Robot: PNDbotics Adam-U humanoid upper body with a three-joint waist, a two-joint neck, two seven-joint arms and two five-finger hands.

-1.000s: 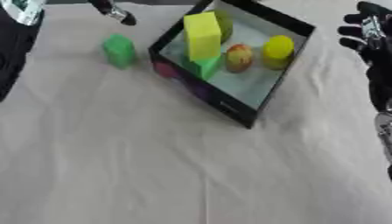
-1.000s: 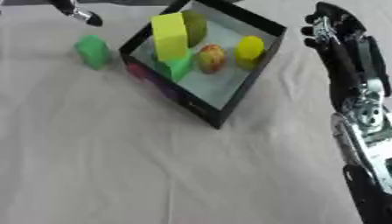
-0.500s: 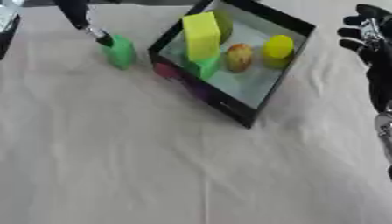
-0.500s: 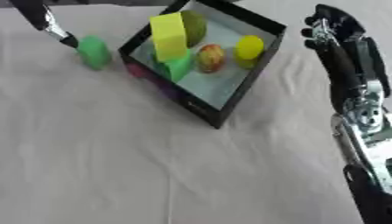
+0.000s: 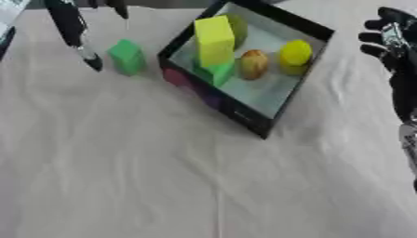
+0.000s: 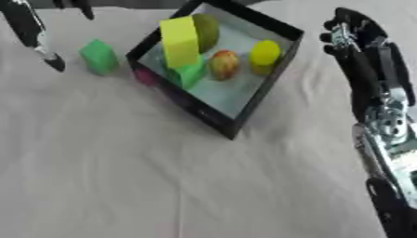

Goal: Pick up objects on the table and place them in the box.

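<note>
- Though nothing here proves it, the green block (image 5: pixel 127 56) looks like a light, rigid toy piece with flat faces and squared edges, so I judge it stiff, not fragile and only mildly slippery
- Its best hold is probably across two opposite flat sides, thumb on one and fingers on the other; pinching at a corner could let it twist out
- It stands on the white cloth (image 5: pixel 163 176) just beside the outer left wall of the box (image 5: pixel 244 116), apart from it by a thin strip of cloth
- Only long dark fingers (image 5: pixel 69 25) of the left hand (image 5: pixel 88 58) show, coming down from the top left; one tip ends near the block on its left side, close but not touching as far as I can see
- Those fingers look straight and spread, holding nothing, so that hand reads as released
- Another dark fingertip shows at the top edge above the block, also clear of it
- The right hand (image 6: pixel 358 42) hangs well apart at the right, beyond the box, fingers relaxed and empty
- Already inside the box are a tall yellow block (image 5: pixel 215 39), a smaller green piece (image 5: pixel 213 73) at its foot, a reddish round fruit (image 5: pixel 254 64), a yellow round thing (image 5: pixel 295 53) and a dull green shape (image 5: pixel 236 29) behind
- Since the box sits tilted on the table, the lift likely has to clear its near wall before letting go
</note>
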